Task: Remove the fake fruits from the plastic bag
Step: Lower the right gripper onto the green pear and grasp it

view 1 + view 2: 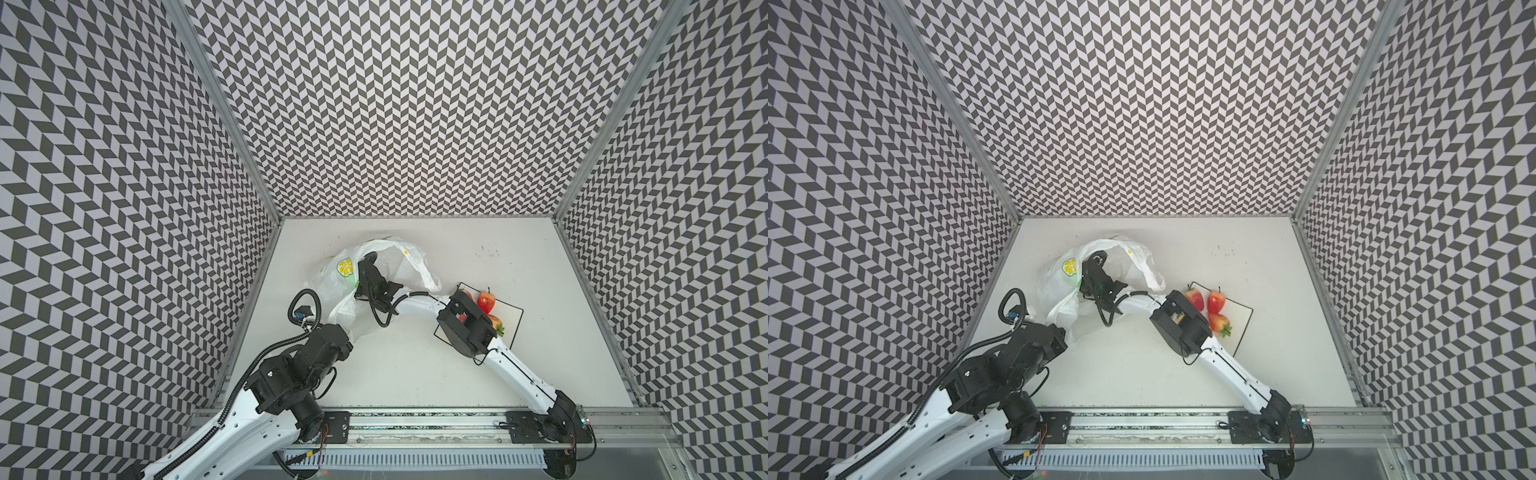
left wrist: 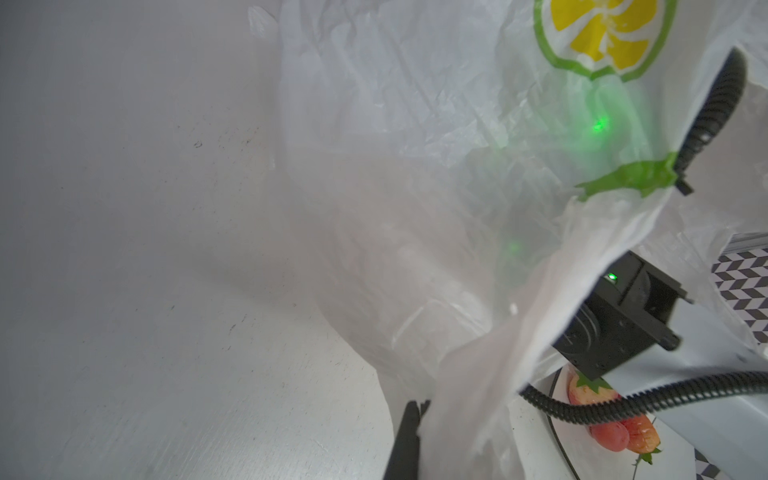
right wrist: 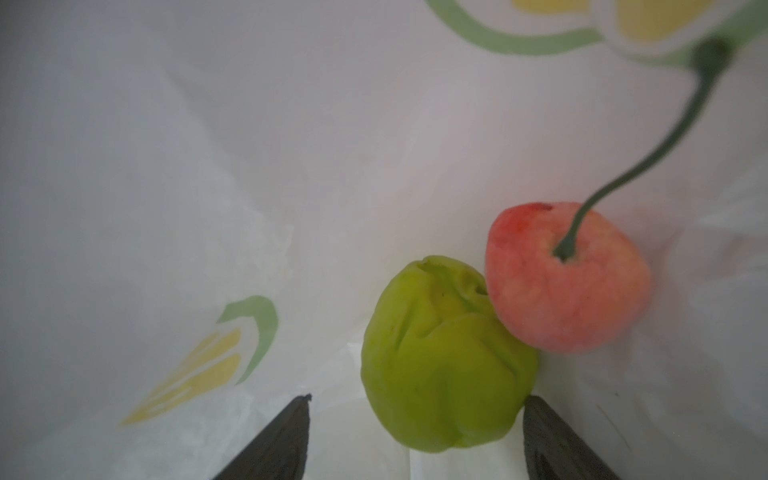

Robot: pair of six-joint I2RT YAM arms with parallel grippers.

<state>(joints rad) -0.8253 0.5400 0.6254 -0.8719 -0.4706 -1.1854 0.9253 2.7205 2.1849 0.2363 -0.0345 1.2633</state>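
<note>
Right wrist view: the right pincer (image 3: 417, 399) stands open inside the thin translucent white plastic bag (image 3: 166, 166). Its fingers flank the wrinkled yellow-green pear-shaped fruit (image 3: 444, 357), which lies straight ahead, off-centre against one finger, with its long axis running away along the reach. A round red cherry (image 3: 565, 278) on a thin green stem touches the pear. The left pincer (image 2: 411, 432) is closed, apparently on bag plastic. No writing is readable, only lemon and leaf prints. At least four red fruits, some of them strawberries (image 1: 1216, 301), lie on a white black-bordered sheet (image 1: 1244, 318).

Translucent white bag (image 1: 409, 270), yellow-lemon and green-leaf prints; yellow-green pear (image 3: 446, 357); red cherry (image 3: 567, 286), green stem; red strawberries (image 1: 1216, 301); black-and-white chevron walls (image 1: 415, 104).
</note>
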